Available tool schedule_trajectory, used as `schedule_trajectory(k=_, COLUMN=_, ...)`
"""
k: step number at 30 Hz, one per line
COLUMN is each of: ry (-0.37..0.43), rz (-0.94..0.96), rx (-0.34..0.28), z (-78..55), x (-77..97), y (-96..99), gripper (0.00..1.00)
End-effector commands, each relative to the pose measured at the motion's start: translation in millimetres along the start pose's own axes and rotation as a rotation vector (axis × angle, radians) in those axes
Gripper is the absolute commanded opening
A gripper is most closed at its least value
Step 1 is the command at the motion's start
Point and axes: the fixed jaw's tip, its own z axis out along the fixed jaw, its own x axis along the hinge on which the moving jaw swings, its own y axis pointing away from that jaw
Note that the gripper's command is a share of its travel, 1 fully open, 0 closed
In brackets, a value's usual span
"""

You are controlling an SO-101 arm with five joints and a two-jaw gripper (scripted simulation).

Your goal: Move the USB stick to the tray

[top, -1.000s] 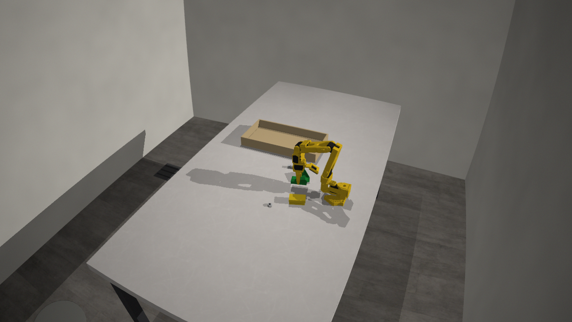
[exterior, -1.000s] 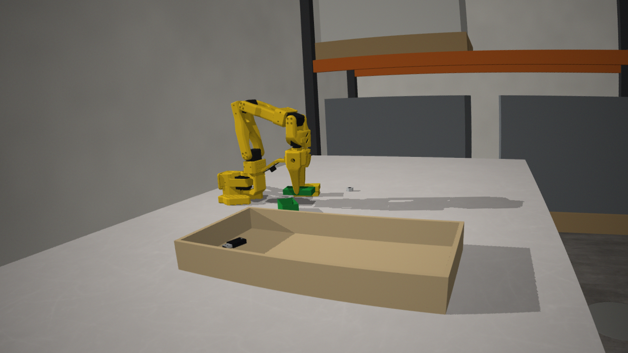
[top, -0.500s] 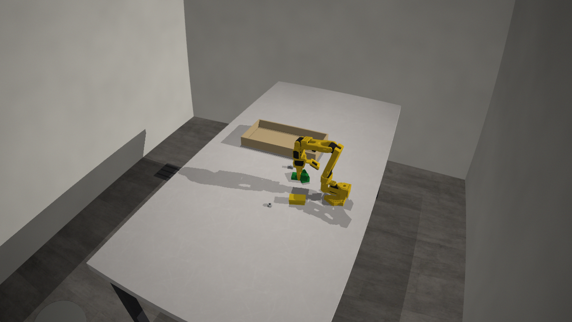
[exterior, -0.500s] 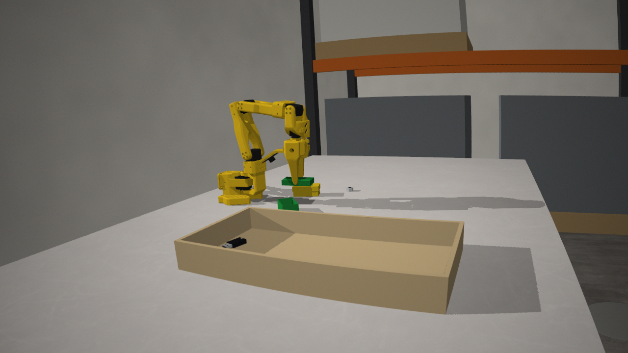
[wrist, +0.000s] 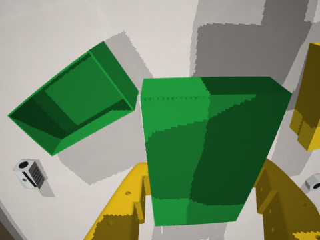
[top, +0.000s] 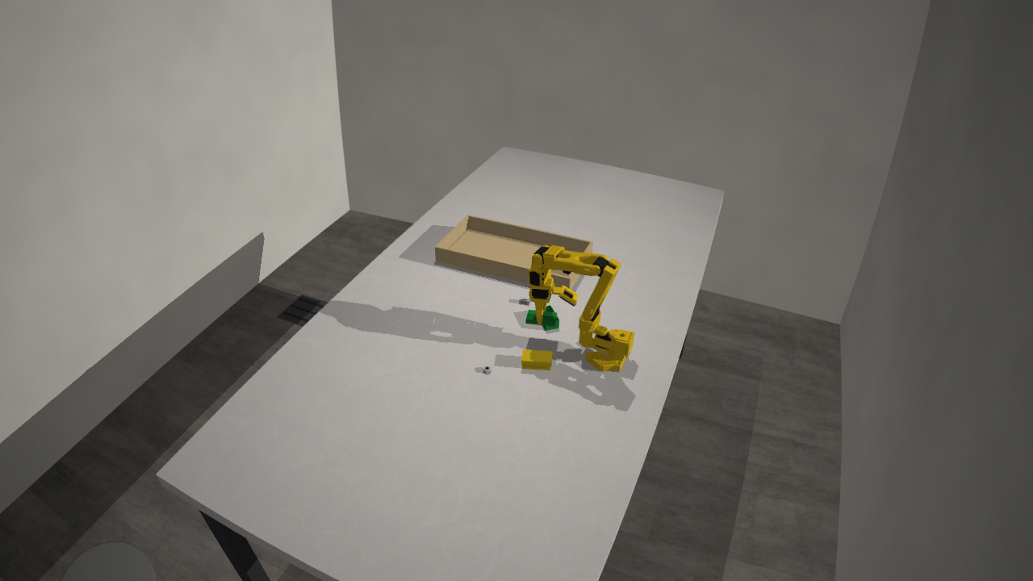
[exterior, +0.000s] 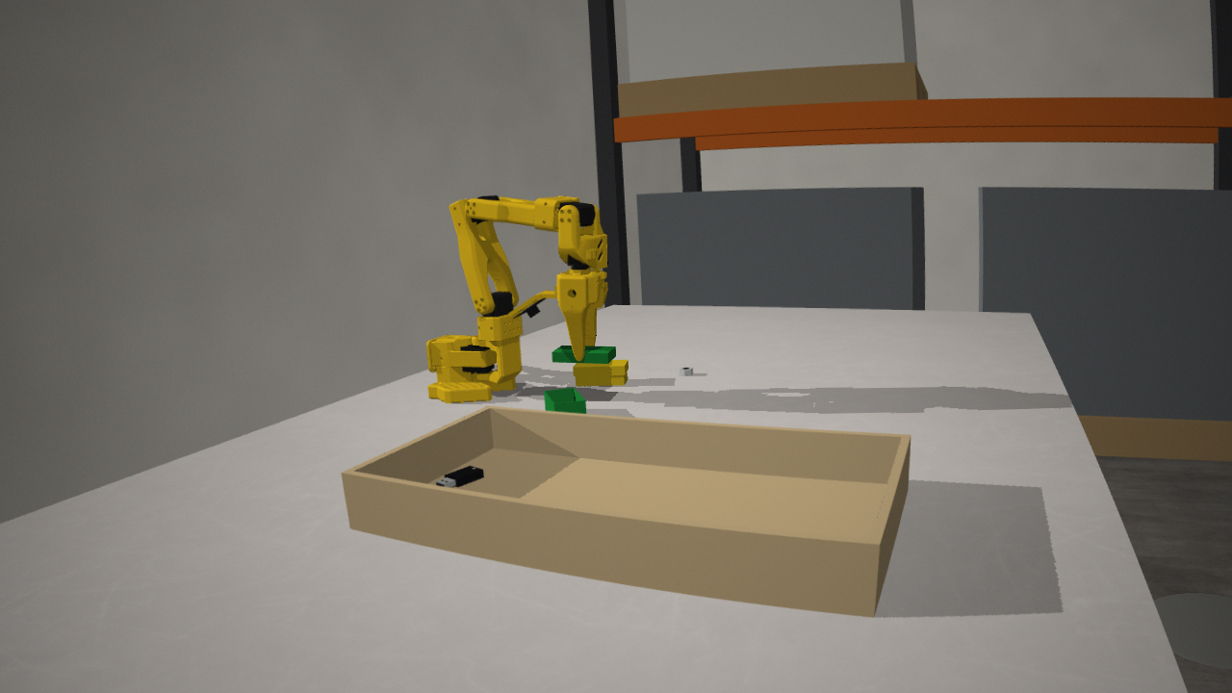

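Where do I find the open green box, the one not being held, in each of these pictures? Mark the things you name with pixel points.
Top: right of centre, partly hidden behind the held green lid (top: pixel 531 317) (exterior: pixel 594 354) (wrist: pixel 203 143); the green box (top: pixel 551 313) (exterior: pixel 565 402) (wrist: pixel 78 91) is hard to tell apart there.
Exterior: left of centre, just behind the tray's far wall.
Wrist: upper left, open side showing.
Shared landmark: the yellow box (top: pixel 537 359) (exterior: pixel 594 373) (wrist: pixel 308 100).

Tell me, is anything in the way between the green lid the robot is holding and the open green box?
Nothing visible is: the raised lid has open air towards the box base. The grey sharpener sits off to one side.
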Motion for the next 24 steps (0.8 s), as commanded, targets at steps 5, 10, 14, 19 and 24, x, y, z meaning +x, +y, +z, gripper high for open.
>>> schedule_trajectory(k=5, ry=0.046, rz=-0.015, rx=-0.013, z=-8.2, x=4.9, y=-0.1, gripper=0.21)
schedule_trajectory(k=10, ry=0.046, rz=-0.015, rx=-0.013, z=-8.3, x=4.9, y=-0.1, gripper=0.21)
schedule_trajectory(k=14, ry=0.046, rz=-0.015, rx=-0.013, z=-10.5, x=5.6, y=0.1, gripper=0.21)
schedule_trajectory(k=19, ry=0.046, rz=-0.015, rx=-0.013, z=-14.5, x=6.7, y=0.5, gripper=0.21)
schedule_trajectory(k=24, ry=0.046, rz=-0.015, rx=-0.013, z=-15.4, x=7.0, y=0.6, gripper=0.21)
